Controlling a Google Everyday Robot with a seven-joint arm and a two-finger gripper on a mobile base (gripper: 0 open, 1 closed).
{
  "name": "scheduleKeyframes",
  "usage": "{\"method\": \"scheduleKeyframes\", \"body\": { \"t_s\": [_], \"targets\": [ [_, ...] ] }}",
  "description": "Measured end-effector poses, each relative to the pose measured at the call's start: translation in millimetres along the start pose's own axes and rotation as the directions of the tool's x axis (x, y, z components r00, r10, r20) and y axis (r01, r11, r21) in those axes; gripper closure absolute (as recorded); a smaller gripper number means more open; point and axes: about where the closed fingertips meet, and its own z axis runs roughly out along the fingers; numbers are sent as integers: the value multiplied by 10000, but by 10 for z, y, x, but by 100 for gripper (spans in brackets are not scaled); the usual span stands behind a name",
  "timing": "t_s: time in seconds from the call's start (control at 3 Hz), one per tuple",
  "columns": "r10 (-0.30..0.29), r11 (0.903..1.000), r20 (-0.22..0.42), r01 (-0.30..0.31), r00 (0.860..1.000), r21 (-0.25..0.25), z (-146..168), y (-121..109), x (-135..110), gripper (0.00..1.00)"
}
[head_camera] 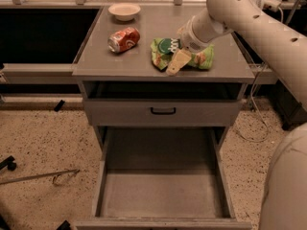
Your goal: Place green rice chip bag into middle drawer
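The green rice chip bag (pixel 165 51) lies crumpled on the cabinet top, right of centre, with its dark-green round logo facing up. My gripper (pixel 178 61) reaches in from the upper right and sits right on the bag's middle, hiding part of it. The middle drawer (pixel 163 195) is pulled out toward me below the cabinet, and its flat grey floor is bare.
A red-orange soda can (pixel 124 39) lies on its side left of the bag. A white bowl (pixel 124 11) stands at the back of the cabinet top (pixel 110 63). A shut drawer front with a black handle (pixel 163 111) sits above the open drawer. A cable runs on the floor at right.
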Motion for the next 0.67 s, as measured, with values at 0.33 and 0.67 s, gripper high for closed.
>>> {"method": "scheduleKeyframes", "body": {
  "t_s": [0.33,0.67],
  "targets": [
    [-1,10000,2,1,10000,-1,0,1,0,42],
    [-32,10000,52,32,10000,-19,-12,21,-7,65]
  ]
}}
